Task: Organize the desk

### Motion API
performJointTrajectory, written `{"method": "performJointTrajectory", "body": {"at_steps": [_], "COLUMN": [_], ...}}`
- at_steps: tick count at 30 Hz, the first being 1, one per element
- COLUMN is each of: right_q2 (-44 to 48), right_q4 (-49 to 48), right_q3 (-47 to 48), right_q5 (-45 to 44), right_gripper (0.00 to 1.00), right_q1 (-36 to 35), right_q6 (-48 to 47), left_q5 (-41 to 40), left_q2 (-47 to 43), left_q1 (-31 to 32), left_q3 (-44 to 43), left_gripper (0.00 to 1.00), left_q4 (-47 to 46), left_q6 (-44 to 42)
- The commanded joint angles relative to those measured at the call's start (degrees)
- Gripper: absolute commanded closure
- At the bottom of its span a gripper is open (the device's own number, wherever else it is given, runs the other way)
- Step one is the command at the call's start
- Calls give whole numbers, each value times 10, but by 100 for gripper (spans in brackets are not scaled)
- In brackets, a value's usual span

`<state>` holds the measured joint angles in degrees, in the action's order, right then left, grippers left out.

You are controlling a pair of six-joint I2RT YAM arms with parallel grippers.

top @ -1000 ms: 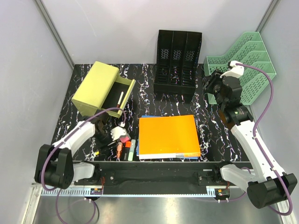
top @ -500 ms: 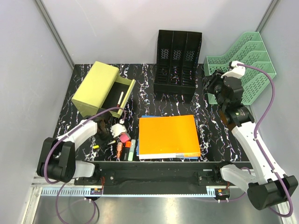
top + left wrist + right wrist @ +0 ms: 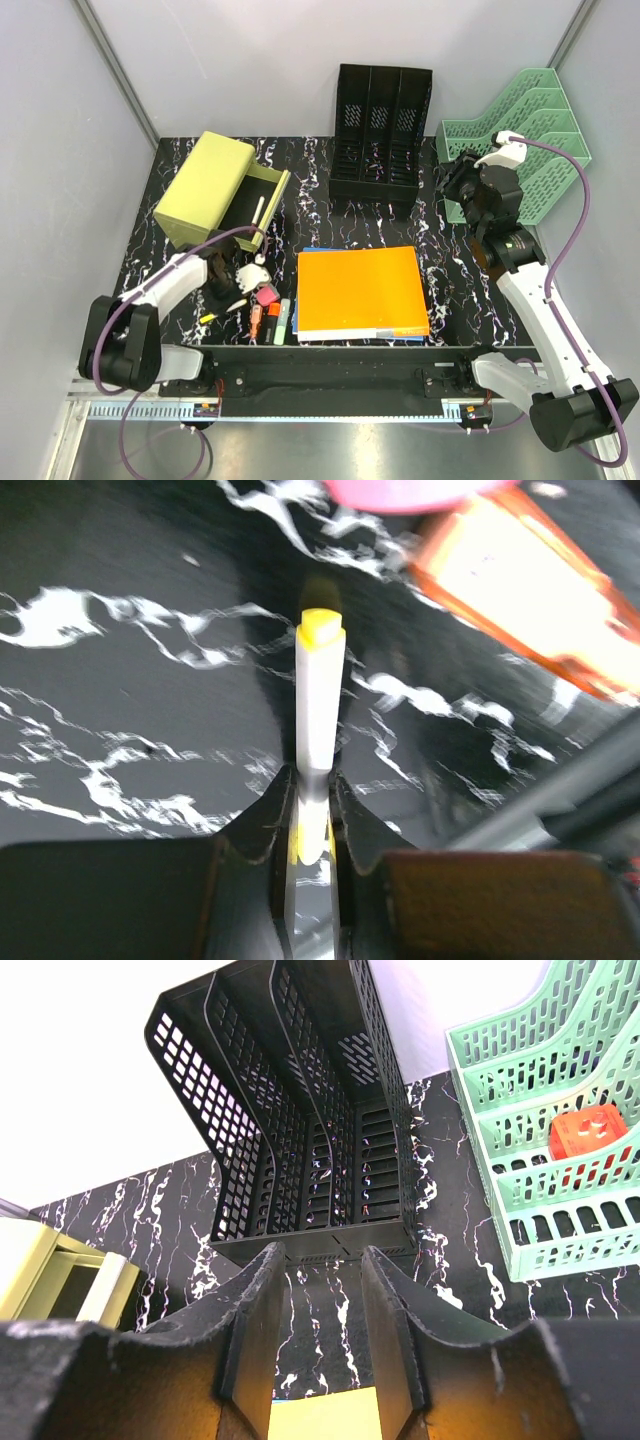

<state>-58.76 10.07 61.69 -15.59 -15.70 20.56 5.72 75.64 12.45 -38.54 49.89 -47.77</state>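
Top external view: the desk (image 3: 455,290) is the black, white-veined tabletop under everything. The left claw (image 3: 222,283) is low at its near-left part, at the edge of a small heap of stationery just left of the orange folder (image 3: 362,290). An open yellow-green drawer box (image 3: 215,190) stands beyond it. The right claw (image 3: 462,185) is raised at the far right, between the black file holder (image 3: 380,135) and the green tray (image 3: 530,140). What the left claw holds is too small to make out from here.

Left wrist view: the left claw (image 3: 312,790) is closed narrow on a white pen (image 3: 318,710) with a yellow tip, which points away from the camera, above the desk (image 3: 120,600). An orange marker (image 3: 530,590) lies beyond it to the right.

Right wrist view: the right claw (image 3: 315,1330) is part open with nothing between its fingers, facing the file holder (image 3: 300,1130). The tray (image 3: 540,1160) holds a small red block (image 3: 590,1140).

The step in hand looks like clearing loose pens. The next move probably calls for carrying this pen to the drawer box and releasing it only once it is over the opening.
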Motion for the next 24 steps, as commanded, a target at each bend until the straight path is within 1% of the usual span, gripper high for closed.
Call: {"method": "performJointTrajectory", "body": {"at_steps": [1,3,4,5,6,8,9,10,11,12,13,14,17,24], "right_q2": [11,13,14,16,16,17,17,16,17,17,17,19,22,26], "right_q4": [-29,-29,-29,-29,-29,-30,-30,-31,-31,-30,-31,-31,-32,-36], "right_q3": [9,7,6,4,4,2,2,1,-1,-2,-3,-4,-9,-17], "right_q5": [-12,-13,-14,-14,-14,-13,-12,-12,-11,-11,-11,-13,-14,-11], "right_gripper": [55,55,55,55,55,55,55,55,55,55,55,55,55,56], "right_q1": [-6,-6,-6,-6,-6,-6,-6,-6,-6,-6,-6,-6,-6,-6], "right_q6": [-5,-5,-4,-3,-3,-2,-2,0,-1,0,2,2,2,4], "left_q5": [61,91,103,119,124,140,146,151,158,164,170,172,170,153], "left_q2": [-71,-90,-100,-101,-99,-79,-68,-45,-31,-16,11,23,71,169], "left_q1": [-3,-5,-5,-6,-7,-7,-8,-8,-8,-8,-7,-7,-8,-8], "left_q3": [-119,-172,-221,-244,-286,-327,-363,-379,-394,-425,-439,-449,-476,-557], "left_gripper": [100,100,100,100,100,100,100,100,100,100,100,100,100,100], "left_q4": [111,139,163,170,173,180,181,177,173,171,161,152,110,34], "left_q6": [6,2,1,7,14,48,60,74,107,120,134,162,209,273]}}
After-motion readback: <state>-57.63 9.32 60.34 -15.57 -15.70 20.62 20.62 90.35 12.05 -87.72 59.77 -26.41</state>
